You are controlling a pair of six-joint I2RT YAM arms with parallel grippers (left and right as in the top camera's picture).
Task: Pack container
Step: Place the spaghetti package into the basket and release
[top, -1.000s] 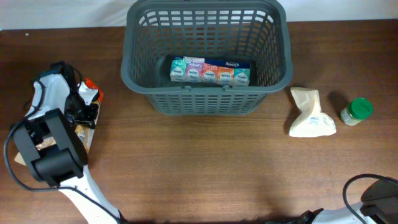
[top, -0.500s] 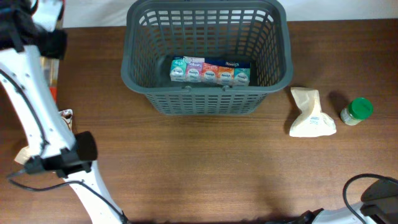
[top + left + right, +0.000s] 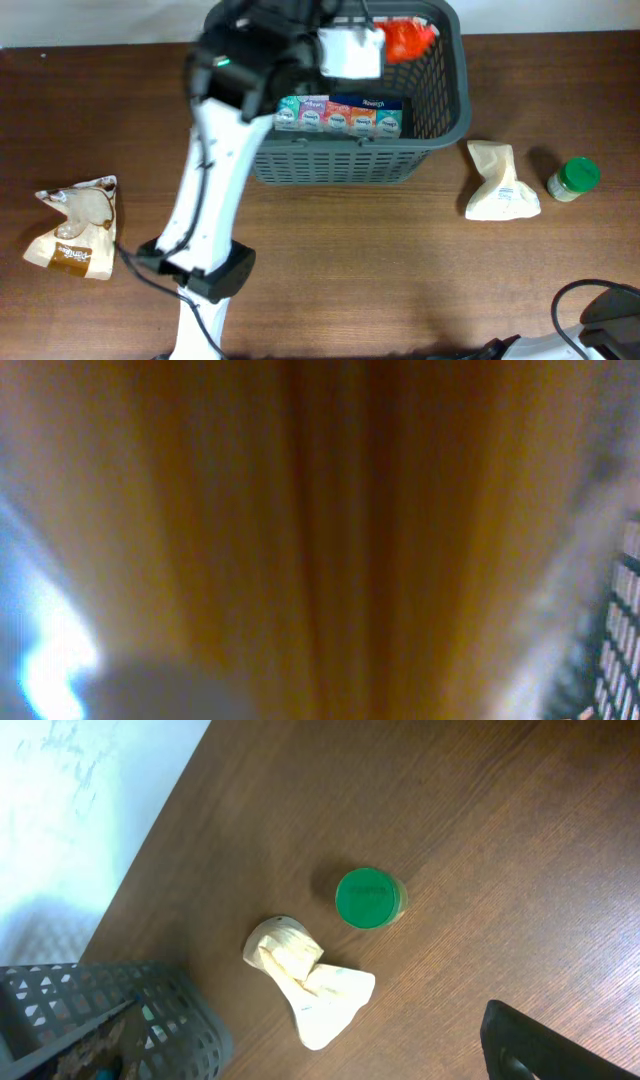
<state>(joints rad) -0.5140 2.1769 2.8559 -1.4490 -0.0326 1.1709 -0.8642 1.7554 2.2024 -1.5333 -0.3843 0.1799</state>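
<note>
Overhead, basket [image 3: 330,165]: dark grey, at the top centre of the frame, standing on the brown table [image 3: 380,280].
Overhead, boxes [image 3: 340,116]: a row of small colourful boxes on the basket floor, along the wall nearer the bottom of the frame.
Overhead, left gripper [image 3: 392,40]: above the basket's upper left and middle part, jaws clenched on an orange packet [image 3: 412,38]; motion-blurred.
Overhead, snack bag [image 3: 75,225]: brown and white, lying at the left edge, well apart from the basket.
Overhead, pouch [image 3: 500,182]: cream, right of the basket; a jar [image 3: 573,178] with a green lid stands near it, further right.
Left wrist, orange packet [image 3: 300,520]: a blurred orange surface filling the frame; the basket [image 3: 622,630] shows at the lower right edge.
Right wrist, jar [image 3: 369,898]: upright at centre; the pouch [image 3: 305,985] lies below and left of it, apart; the basket [image 3: 150,1010] corner is at lower left.
Right wrist, right gripper [image 3: 560,1045]: dark finger pieces in both lower corners; the jaws are open.
</note>
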